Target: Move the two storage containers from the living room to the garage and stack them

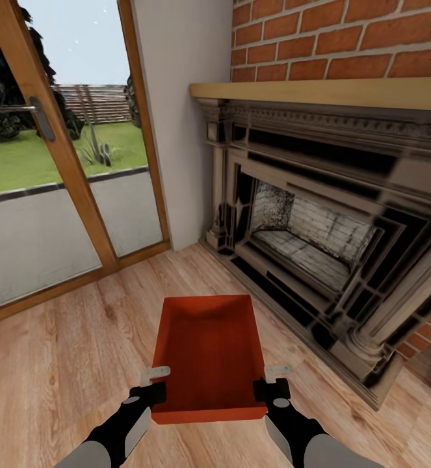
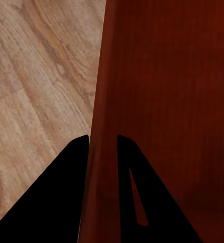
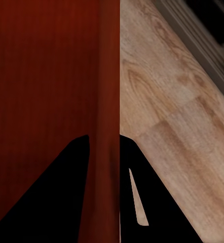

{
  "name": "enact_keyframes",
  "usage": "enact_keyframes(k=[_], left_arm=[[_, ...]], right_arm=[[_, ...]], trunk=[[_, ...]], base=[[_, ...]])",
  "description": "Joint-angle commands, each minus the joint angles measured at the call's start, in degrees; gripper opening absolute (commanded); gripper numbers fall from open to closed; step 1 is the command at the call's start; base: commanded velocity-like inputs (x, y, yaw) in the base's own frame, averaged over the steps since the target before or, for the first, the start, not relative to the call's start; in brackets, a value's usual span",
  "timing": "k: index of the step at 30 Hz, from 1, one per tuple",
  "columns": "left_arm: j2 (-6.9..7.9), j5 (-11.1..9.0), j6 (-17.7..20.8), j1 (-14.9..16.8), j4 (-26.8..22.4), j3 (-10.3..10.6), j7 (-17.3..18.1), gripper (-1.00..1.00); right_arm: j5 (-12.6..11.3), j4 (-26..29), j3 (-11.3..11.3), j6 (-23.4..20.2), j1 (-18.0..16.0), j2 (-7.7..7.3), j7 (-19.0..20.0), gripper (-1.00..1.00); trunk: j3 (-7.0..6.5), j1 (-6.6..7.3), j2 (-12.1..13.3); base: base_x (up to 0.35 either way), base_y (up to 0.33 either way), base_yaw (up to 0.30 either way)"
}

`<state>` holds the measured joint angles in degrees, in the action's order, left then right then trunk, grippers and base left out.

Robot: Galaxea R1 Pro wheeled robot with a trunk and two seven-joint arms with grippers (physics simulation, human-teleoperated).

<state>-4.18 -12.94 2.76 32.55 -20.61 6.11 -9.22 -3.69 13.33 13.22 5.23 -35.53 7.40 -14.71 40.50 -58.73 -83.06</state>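
Gripping opposite long walls, the left tool [image 1: 155, 383] and right tool [image 1: 277, 382] hold one orange-red storage container [image 1: 208, 354] between them above the wood-plank floor [image 1: 59, 351], near the brick fireplace [image 1: 319, 240]. In each wrist view, the wall passes between the two dark fingers: left tool [image 2: 103, 139] pinching the container wall [image 2: 104, 76], right tool [image 3: 104, 139] pinching the wall [image 3: 109, 76]. The container's near wall is partly hidden by the tools. A glazed door [image 1: 59, 162] stands at the floor's far left.
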Motion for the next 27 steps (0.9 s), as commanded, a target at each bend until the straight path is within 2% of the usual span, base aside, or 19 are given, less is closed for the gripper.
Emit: enact_keyframes(k=[1, 27], left_arm=[[0.02, -0.86, 0.32, -0.03, 0.04, 0.31, -0.72, -1.0], [0.05, -0.86, 0.32, -0.03, 0.04, 0.33, -0.72, -1.0]], right_arm=[[0.44, 0.12, -0.91, 0.4, -0.07, 0.0, -0.49, -1.0], [0.44, 0.12, -0.91, 0.4, -0.07, 0.03, -0.49, -1.0]], trunk=[[-0.05, 0.0, -0.02], [-2.35, 0.0, -0.02]], base=[[0.0, 0.0, 0.0], [0.0, 0.0, 0.0]])
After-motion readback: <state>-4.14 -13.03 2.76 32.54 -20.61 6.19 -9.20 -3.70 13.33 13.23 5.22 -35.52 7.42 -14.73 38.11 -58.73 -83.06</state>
